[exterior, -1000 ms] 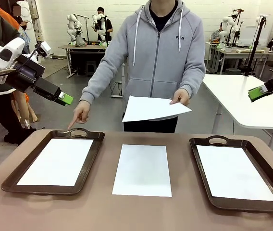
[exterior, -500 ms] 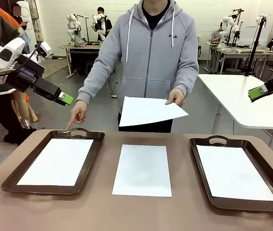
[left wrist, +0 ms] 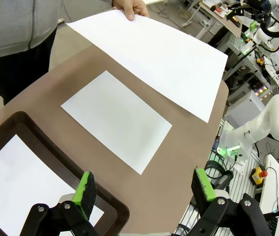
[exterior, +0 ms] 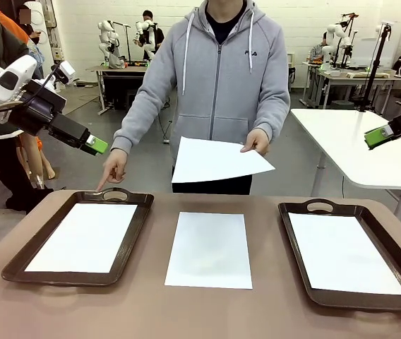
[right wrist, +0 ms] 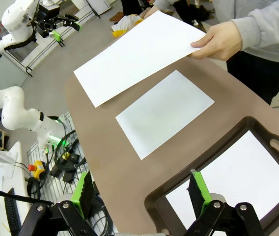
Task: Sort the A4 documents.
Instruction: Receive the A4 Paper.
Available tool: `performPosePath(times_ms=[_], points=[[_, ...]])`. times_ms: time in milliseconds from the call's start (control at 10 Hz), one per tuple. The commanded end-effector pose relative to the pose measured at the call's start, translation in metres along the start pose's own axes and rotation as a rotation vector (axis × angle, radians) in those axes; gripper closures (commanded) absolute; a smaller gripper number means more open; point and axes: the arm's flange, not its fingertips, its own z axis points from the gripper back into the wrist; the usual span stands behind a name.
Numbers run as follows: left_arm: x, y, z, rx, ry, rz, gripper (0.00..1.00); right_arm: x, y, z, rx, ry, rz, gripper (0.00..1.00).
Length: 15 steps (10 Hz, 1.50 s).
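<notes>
The front camera sits high on the robot's side of the table (exterior: 151,311). It looks slantwise down over the table toward the person (exterior: 222,78) on the far side, with the left tray (exterior: 59,279) and the right tray (exterior: 363,302) close below it. The left wrist camera hangs up high off the table's left end. It looks down slantwise past the left gripper (left wrist: 144,179), over a corner of the left tray. The right wrist camera does the same from the other end, past the right gripper (right wrist: 140,179), over the right tray. All three see the middle sheet (exterior: 209,248) and the held sheet (exterior: 214,161).
</notes>
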Motion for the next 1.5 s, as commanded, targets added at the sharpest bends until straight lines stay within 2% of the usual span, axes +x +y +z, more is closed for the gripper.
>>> performPosePath(times_ms=[0,100,200,500,700,1000,1400], points=[[0.002,0.005,-0.015,-0.017,-0.025,0.038,0.00,0.000,0.000,-0.002,0.000,-0.011,-0.002,0.00],[0.003,0.007,-0.019,-0.018,-0.035,0.057,0.00,0.000,0.000,-0.002,0.000,-0.011,-0.002,0.00],[0.006,0.024,-0.028,0.009,-0.056,0.135,0.00,0.000,0.000,-0.002,0.000,-0.011,-0.002,0.00],[0.012,0.073,-0.060,-0.105,-0.210,0.371,0.00,0.000,0.000,-0.002,0.000,-0.011,-0.002,0.00],[0.013,0.093,-0.087,-0.161,-0.244,0.461,0.00,0.000,0.000,-0.002,0.000,-0.011,-0.002,0.00],[0.021,0.112,-0.125,-0.316,-0.257,0.595,0.00,0.000,0.000,-0.002,0.000,-0.011,-0.002,0.00],[0.032,0.108,-0.167,-0.445,-0.228,0.651,0.00,0.000,0.000,-0.002,0.000,-0.011,-0.002,0.00]])
